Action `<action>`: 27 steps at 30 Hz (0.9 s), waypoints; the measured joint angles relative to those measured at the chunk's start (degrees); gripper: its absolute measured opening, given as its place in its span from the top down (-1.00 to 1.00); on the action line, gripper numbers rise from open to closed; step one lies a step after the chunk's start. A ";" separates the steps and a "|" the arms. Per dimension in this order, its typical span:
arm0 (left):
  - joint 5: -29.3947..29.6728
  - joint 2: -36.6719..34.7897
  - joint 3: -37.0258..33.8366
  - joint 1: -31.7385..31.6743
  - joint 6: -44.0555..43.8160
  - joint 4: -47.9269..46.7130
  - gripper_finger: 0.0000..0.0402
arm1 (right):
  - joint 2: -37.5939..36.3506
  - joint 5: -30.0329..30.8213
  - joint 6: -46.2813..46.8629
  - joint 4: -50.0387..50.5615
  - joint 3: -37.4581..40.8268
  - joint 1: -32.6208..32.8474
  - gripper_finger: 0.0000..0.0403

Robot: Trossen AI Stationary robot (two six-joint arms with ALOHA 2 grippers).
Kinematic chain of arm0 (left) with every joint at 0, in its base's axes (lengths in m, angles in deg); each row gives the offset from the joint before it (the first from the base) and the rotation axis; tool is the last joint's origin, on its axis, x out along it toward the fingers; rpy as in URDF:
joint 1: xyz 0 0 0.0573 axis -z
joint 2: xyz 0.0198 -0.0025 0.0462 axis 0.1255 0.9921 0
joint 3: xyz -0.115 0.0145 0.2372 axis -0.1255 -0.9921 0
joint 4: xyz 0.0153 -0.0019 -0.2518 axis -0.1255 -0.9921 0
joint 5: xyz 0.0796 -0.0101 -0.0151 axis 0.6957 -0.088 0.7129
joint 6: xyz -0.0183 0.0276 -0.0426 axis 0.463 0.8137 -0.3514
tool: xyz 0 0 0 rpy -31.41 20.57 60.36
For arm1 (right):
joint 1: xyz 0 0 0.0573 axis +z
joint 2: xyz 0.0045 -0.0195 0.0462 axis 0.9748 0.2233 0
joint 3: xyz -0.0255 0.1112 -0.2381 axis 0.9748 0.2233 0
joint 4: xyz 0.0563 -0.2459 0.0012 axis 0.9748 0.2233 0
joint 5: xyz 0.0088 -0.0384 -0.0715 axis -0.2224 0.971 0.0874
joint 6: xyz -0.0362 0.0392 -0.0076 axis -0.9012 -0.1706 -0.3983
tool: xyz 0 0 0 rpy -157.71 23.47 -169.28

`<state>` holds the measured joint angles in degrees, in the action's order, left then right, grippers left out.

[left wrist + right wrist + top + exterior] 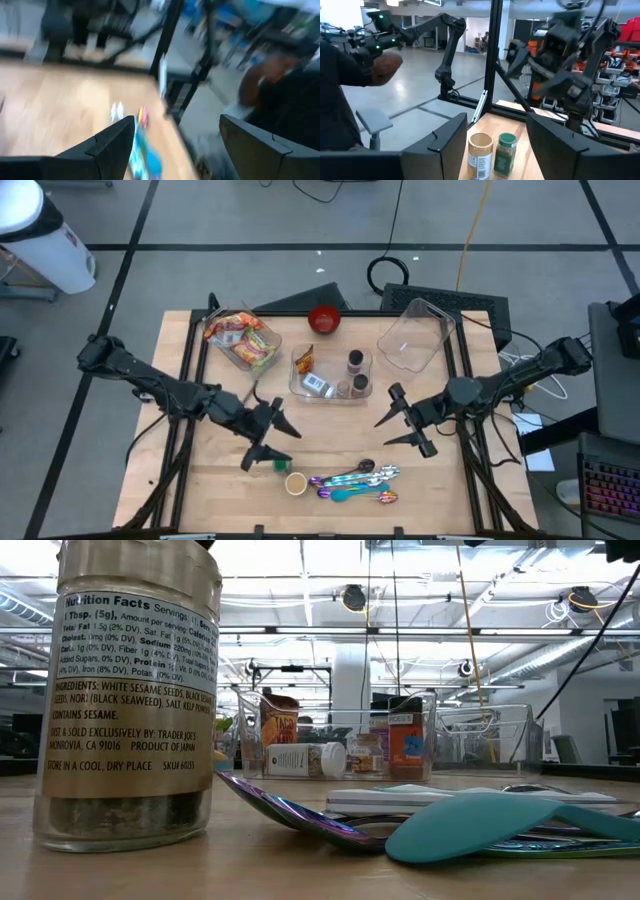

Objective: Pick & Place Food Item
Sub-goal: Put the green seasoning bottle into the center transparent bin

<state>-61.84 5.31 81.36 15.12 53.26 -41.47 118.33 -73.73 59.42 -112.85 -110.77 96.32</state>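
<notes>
The two upright spice jars [286, 476] stood near the table's front edge, just in front of the open, empty left gripper [268, 438]; the open right gripper [405, 423] hovered well apart.

Seasoning jar [128, 690], near left in low view: label reads "Nutrition Facts", "INGREDIENTS: WHITE SESAME SEEDS... BLACK SEAWEED", "CONTAINS SESAME", "TRADER JOE'S", "MONROVIA, CA 91016", "PRODUCT OF JAPAN", "STORE IN A COOL, DRY PLACE". Other labels unreadable.
</notes>
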 joint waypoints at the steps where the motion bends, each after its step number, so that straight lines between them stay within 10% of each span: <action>1: 1.16 0.05 1.01 0.62 -0.84 -3.90 -0.48 | 0.00 0.03 0.01 -0.27 0.08 -0.10 0.03; 10: 15.31 8.20 20.02 8.87 -7.67 -47.61 -0.48 | -0.04 0.22 0.34 -0.52 0.06 -0.41 0.03; 27: 12.44 23.39 25.13 9.79 -5.76 -56.13 -0.48 | -0.02 0.23 0.58 -0.08 0.04 -0.41 0.03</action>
<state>-49.39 28.70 106.49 24.91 47.50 -97.60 118.31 -73.50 60.01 -112.93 -110.74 95.91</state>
